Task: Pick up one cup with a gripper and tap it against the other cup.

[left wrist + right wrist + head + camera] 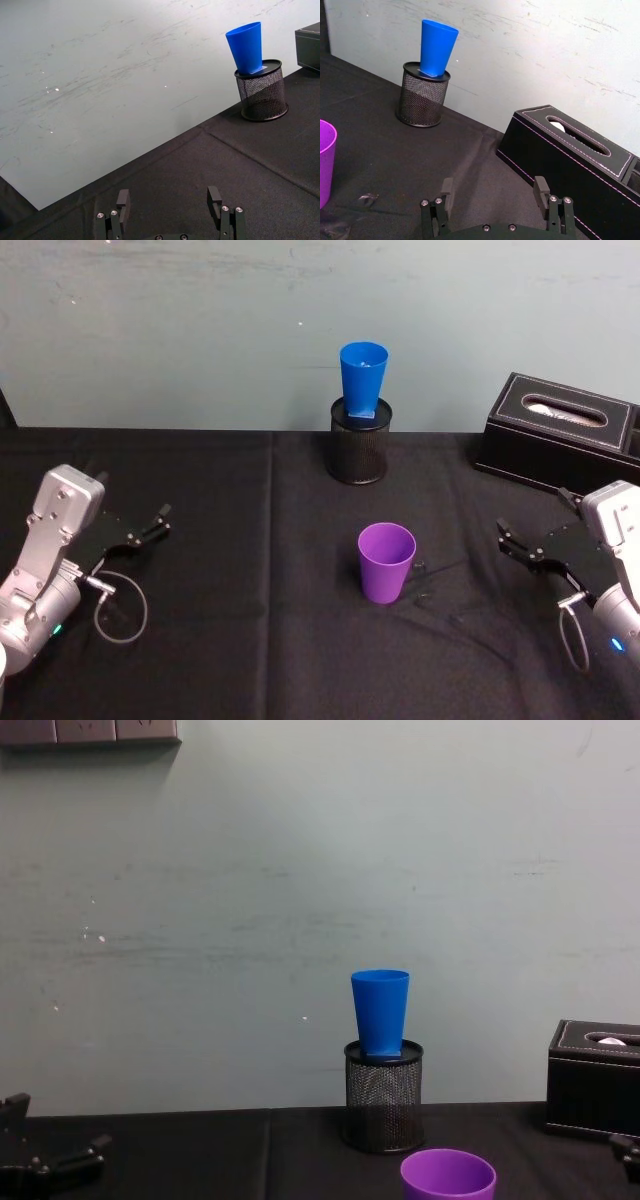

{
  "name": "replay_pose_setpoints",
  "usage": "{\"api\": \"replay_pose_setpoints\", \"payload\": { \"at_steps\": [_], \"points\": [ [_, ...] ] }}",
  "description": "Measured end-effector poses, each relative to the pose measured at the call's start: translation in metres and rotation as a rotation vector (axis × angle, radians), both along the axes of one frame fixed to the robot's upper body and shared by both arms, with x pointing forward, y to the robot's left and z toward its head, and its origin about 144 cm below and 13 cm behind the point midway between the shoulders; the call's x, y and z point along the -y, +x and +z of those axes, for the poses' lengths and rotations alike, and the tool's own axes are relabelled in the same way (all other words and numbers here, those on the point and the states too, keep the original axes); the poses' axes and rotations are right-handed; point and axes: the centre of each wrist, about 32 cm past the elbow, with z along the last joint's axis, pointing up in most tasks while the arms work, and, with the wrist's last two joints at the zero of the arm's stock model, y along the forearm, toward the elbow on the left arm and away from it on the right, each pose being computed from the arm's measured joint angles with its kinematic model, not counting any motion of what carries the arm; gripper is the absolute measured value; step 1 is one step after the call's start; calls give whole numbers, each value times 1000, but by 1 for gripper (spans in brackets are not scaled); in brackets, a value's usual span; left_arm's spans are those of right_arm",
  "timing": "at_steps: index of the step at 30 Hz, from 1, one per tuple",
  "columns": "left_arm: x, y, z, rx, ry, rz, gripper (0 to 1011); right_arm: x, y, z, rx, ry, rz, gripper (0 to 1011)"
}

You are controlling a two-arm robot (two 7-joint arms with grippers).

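Office-like test room: black-draped bench (200,640) against a bare pale wall (300,870), carrying a mesh pen holder (359,452) and tissue box (560,430).

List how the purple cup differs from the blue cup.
The purple cup and the blue cup are about the same size and shape. The purple cup stands on the black cloth; the blue cup is perched at the top of the mesh holder. The purple cup is nearer the robot; the blue cup is back by the wall. Both are upright, mouth up, tapering toward the base.
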Motion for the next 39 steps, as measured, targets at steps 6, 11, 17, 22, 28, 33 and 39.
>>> {"api": "replay_pose_setpoints", "payload": {
  "at_steps": [6,11,17,22,28,33,39],
  "points": [
    [0,0,0,0,0,0,1011,0,0,0,0,0,0,1003],
    [0,0,0,0,0,0,1011,0,0,0,0,0,0,1003],
    [0,0,0,0,0,0,1011,1,-2,2,1,14,10,1003],
    [0,0,0,0,0,0,1011,1,-6,4,-14,46,36,1003],
    [0,0,0,0,0,0,1012,1,-12,8,-31,87,76,1003],
    [0,0,0,0,0,0,1011,1,-17,11,-47,112,111,1003],
    [0,0,0,0,0,0,1011,2,-27,10,-66,113,158,1003]
  ]
}}
